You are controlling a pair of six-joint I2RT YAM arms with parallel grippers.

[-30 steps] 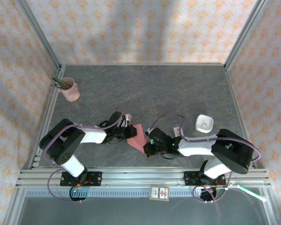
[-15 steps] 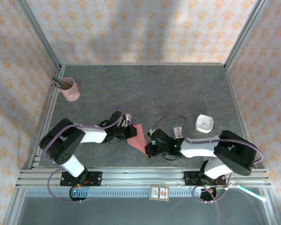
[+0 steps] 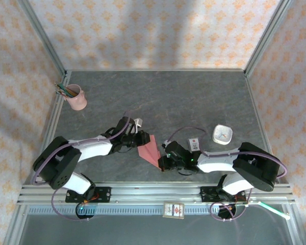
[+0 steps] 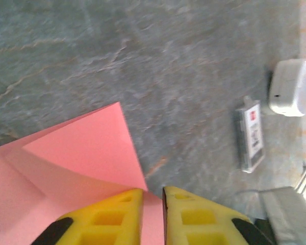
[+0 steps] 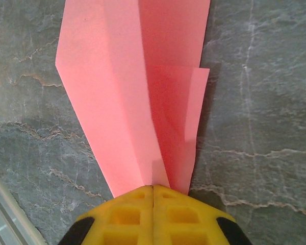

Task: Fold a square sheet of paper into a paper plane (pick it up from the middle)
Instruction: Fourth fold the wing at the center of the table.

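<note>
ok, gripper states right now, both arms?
Left gripper: slightly open, fingertips at the edge of the pink paper.
Right gripper: shut on the pink paper.

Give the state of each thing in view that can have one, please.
sheet of paper, partly folded into a narrow pointed shape.
right gripper, shut on the paper's narrow end.
left gripper, fingers a narrow gap apart at the paper's edge; grip unclear.
pencil cup, upright, with pencils inside.
white box, lying flat, apart from the paper.
</note>
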